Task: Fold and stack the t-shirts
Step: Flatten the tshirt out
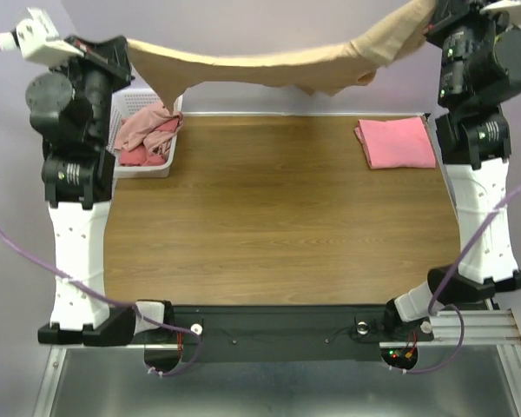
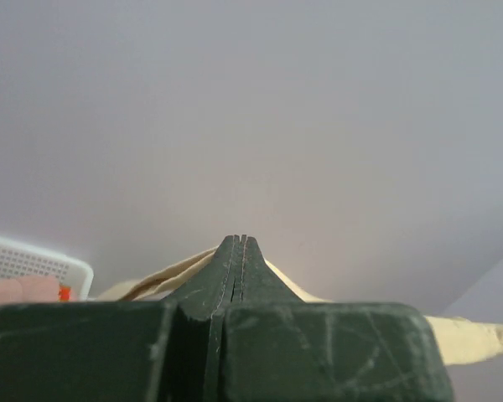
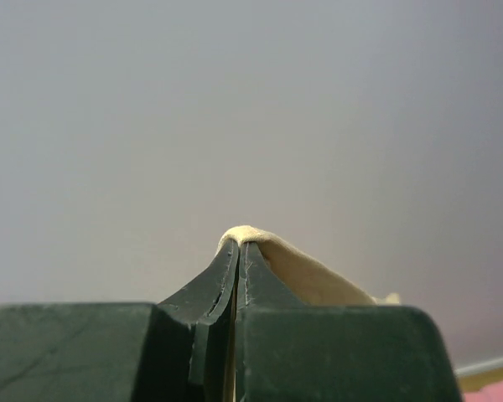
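Note:
The beige t-shirt (image 1: pixel 269 65) hangs stretched in the air between both arms, high over the back of the table. My left gripper (image 1: pixel 126 48) is shut on its left end; cloth shows at both sides of the closed fingers in the left wrist view (image 2: pixel 240 243). My right gripper (image 1: pixel 430 17) is shut on its right end; beige cloth (image 3: pixel 310 272) folds over the fingertips there. A folded salmon-pink t-shirt (image 1: pixel 396 142) lies at the back right of the table. Dusty-pink and red t-shirts (image 1: pixel 148 135) lie crumpled in the basket.
A white lattice basket (image 1: pixel 161 165) stands at the back left of the wooden table (image 1: pixel 278 226); its rim also shows in the left wrist view (image 2: pixel 33 260). A wall lies behind the table. Purple cables hang beside both arms.

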Motion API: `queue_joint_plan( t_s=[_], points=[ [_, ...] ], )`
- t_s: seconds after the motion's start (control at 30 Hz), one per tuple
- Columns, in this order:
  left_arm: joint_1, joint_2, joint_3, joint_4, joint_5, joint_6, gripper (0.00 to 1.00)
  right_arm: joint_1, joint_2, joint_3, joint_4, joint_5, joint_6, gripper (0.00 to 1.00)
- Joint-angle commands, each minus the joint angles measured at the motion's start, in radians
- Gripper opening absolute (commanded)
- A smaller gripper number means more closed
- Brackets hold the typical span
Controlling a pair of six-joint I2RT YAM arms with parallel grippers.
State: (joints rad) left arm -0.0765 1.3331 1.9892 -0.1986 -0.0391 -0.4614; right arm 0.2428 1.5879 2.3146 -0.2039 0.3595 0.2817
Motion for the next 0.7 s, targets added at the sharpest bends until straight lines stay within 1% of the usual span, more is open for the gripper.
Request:
queue_joint_plan(
  t_s=[0.0, 0.03, 0.07, 0.1, 0.13, 0.17, 0.23, 0.27, 0.3, 0.33, 0.37, 0.4, 0.47, 0.5, 0.53, 0.6, 0.63, 0.67],
  points=[
    [0.007, -0.118, -0.308, 0.158, 0.011, 0.013, 0.00, -0.002, -0.095, -0.217, 0.075, 0.012, -0.030, 0.00],
    [0.007, -0.142, -0.370, 0.180, 0.011, 0.012, 0.00, -0.002, -0.155, -0.322, 0.075, 0.013, -0.024, 0.00],
    [0.007, -0.167, -0.435, 0.194, 0.011, 0.010, 0.00, -0.002, -0.182, -0.389, 0.075, 0.006, -0.019, 0.00],
    [0.007, -0.192, -0.501, 0.250, 0.011, 0.003, 0.00, -0.002, -0.218, -0.447, 0.074, -0.001, -0.010, 0.01],
    [0.007, -0.240, -0.626, 0.267, 0.010, -0.005, 0.00, -0.002, -0.256, -0.515, 0.075, -0.005, -0.004, 0.00],
    [0.007, -0.286, -0.750, 0.306, 0.022, -0.016, 0.00, -0.002, -0.341, -0.667, 0.074, -0.008, 0.026, 0.00],
    [0.007, -0.333, -0.875, 0.338, 0.033, -0.048, 0.00, -0.002, -0.434, -0.832, 0.074, -0.020, 0.057, 0.00],
    [0.007, -0.356, -0.938, 0.375, 0.033, -0.063, 0.00, -0.002, -0.536, -0.971, 0.074, -0.022, 0.080, 0.00],
    [0.007, -0.380, -1.002, 0.389, 0.086, -0.098, 0.00, -0.002, -0.583, -1.051, 0.074, -0.027, 0.114, 0.00],
    [0.007, -0.429, -1.126, 0.396, 0.091, -0.124, 0.00, -0.002, -0.636, -1.116, 0.072, -0.034, 0.125, 0.00],
    [0.007, -0.454, -1.186, 0.412, 0.093, -0.149, 0.00, -0.002, -0.684, -1.174, 0.057, -0.043, 0.140, 0.00],
    [0.007, -0.507, -1.305, 0.422, 0.102, -0.189, 0.00, -0.002, -0.777, -1.293, 0.044, -0.041, 0.177, 0.00],
    [0.007, -0.561, -1.409, 0.419, 0.096, -0.238, 0.00, -0.002, -0.854, -1.386, -0.023, -0.056, 0.215, 0.01],
    [0.007, -0.615, -1.485, 0.395, 0.076, -0.276, 0.00, -0.002, -0.917, -1.450, -0.050, -0.082, 0.246, 0.00],
    [0.007, -0.642, -1.518, 0.368, 0.058, -0.301, 0.00, 0.000, -0.939, -1.483, -0.084, -0.093, 0.263, 0.00],
    [0.007, -0.725, -1.598, 0.284, 0.047, -0.324, 0.00, -0.002, -0.983, -1.540, -0.191, -0.116, 0.319, 0.00],
    [0.007, -0.756, -1.624, 0.248, 0.009, -0.356, 0.00, -0.002, -1.011, -1.585, -0.288, -0.110, 0.348, 0.00],
    [0.007, -0.782, -1.647, 0.213, -0.001, -0.370, 0.00, -0.002, -1.020, -1.601, -0.340, -0.106, 0.384, 0.00]
  ],
)
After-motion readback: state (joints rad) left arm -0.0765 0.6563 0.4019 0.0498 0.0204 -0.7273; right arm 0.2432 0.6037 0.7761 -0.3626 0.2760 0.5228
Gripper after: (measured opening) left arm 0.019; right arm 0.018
